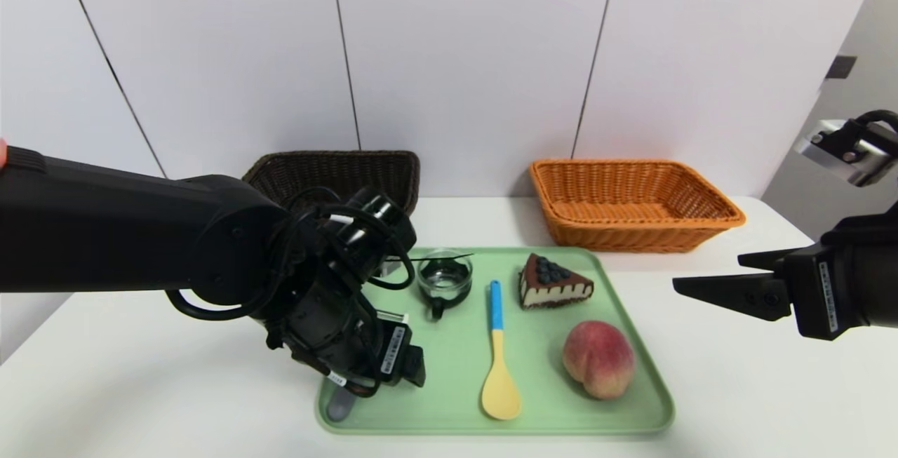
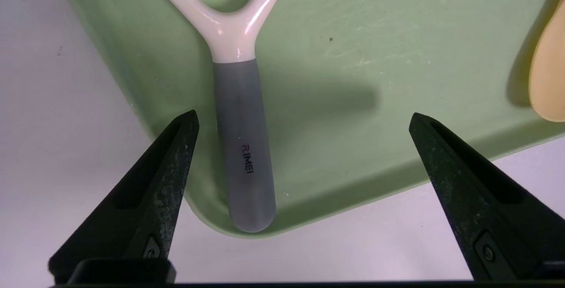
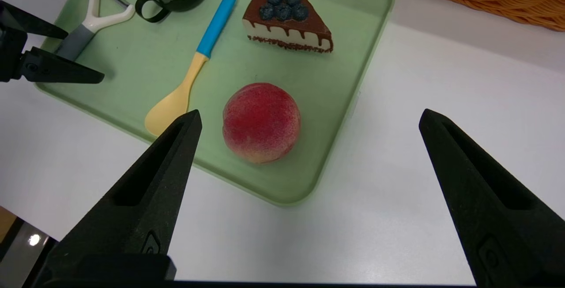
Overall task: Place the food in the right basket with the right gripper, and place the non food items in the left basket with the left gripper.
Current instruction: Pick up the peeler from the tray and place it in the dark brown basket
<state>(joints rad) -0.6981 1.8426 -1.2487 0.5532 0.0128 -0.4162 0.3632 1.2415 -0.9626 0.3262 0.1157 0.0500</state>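
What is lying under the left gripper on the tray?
Under the open left gripper lies the peeler, its grey handle on the green tray corner. In the head view, the arm covers most of it; its blade shows just past the gripper.

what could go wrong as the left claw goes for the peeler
1. The peeler lies off-centre between the open left claw, close to one fingertip; closing may push it sideways rather than grip it.
2. The grey handle end rests against the green tray rim, so a fingertip may catch the rim and shift the tray.
3. The glass cup sits close beside the left arm on the tray; lifting out toward the dark basket might knock it.
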